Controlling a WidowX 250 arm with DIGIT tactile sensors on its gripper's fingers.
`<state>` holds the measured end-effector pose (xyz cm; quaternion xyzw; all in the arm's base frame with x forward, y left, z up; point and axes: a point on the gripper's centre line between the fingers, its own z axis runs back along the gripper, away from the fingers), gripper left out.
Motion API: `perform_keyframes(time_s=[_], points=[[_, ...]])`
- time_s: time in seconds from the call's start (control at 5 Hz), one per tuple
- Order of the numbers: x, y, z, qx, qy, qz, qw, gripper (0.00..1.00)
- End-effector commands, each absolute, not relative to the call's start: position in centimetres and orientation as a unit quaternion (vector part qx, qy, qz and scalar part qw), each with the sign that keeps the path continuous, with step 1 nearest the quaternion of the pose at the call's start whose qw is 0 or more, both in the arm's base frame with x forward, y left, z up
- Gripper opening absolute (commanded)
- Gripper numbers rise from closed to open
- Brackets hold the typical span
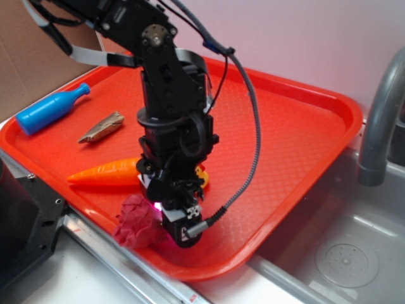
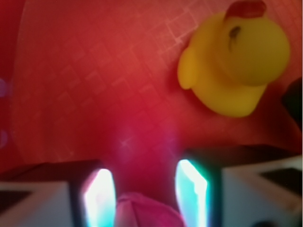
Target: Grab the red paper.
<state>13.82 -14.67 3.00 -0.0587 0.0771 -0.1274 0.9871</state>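
Gripper (image 1: 166,214) hides part of the red paper (image 1: 136,221); grasp unclear.

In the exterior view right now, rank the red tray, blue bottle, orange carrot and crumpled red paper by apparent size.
1. Bright red plastic tray, by far the largest.
2. Orange toy carrot and blue plastic bottle: too alike to rank; the arm hides the carrot's end.
3. Dark crimson crumpled red paper, partly hidden by the gripper.
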Motion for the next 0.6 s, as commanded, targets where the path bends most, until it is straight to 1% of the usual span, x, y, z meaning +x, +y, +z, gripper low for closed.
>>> perform_keyframes(time_s=[0.0,0.2,0.4], points=[[12.8,-13.4,8.1,-0.060,-0.009,-0.115,0.991,1.00],[11.7,-12.6,10.3,-0.055,-0.063,-0.129,0.988,1.00],[9.7,-12.2,10.6,-0.065,-0.066,-0.143,0.985,1.00]])
